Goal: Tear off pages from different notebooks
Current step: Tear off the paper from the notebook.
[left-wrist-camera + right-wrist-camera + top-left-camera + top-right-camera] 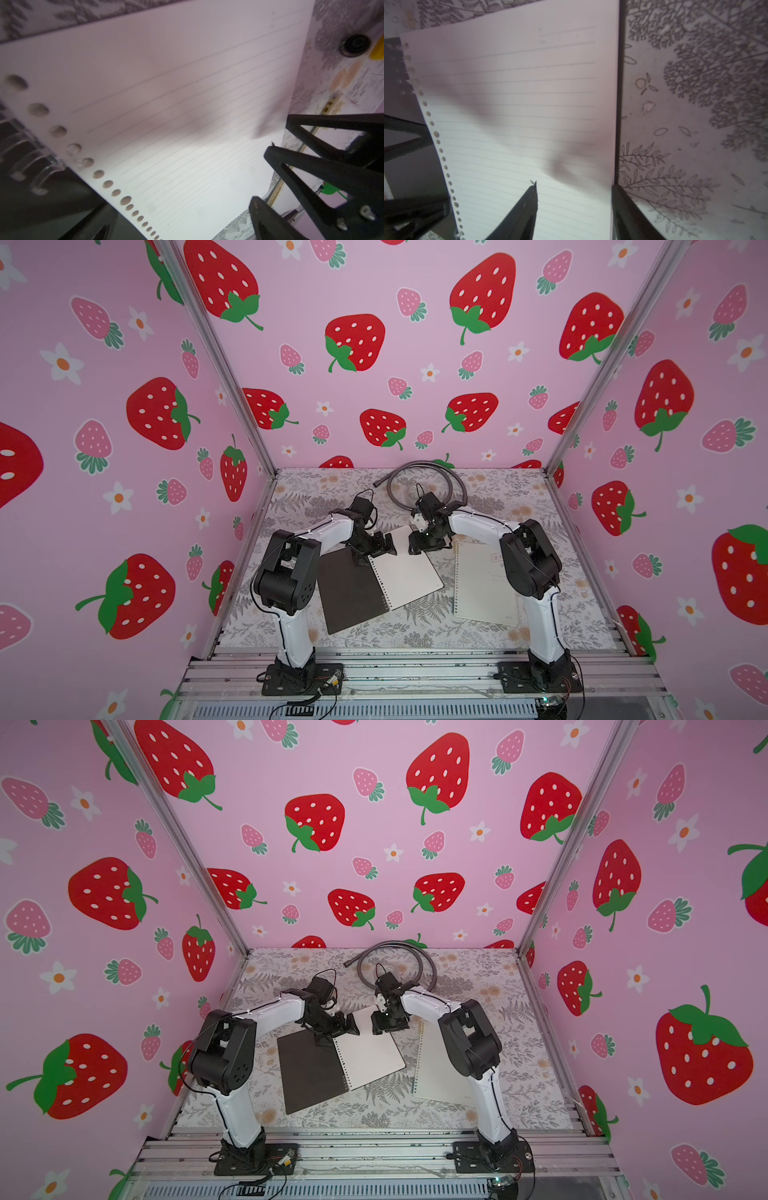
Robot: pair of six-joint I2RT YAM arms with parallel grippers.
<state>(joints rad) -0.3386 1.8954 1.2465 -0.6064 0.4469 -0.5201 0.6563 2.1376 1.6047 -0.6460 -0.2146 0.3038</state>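
A notebook lies open mid-table in both top views, its dark cover (349, 593) folded out to the left and a white lined page (405, 572) facing up. My left gripper (385, 545) is low over the page's far end by the spine. It is open wide in the left wrist view (178, 214), straddling the page (187, 124) beside the clear rings (31, 166). My right gripper (419, 546) is at the page's far right corner. It is open (574, 187), with one fingertip (532, 193) over the page (519, 93) and the other at the outer edge. A second notebook (482, 585) with a whitish cover lies shut to the right.
A grey hose (424, 485) lies coiled at the back of the fern-print table (374, 626). Pink strawberry walls close in three sides. An aluminium rail (415, 672) with both arm bases runs along the front. The right arm's elbow (528, 564) overhangs the whitish notebook.
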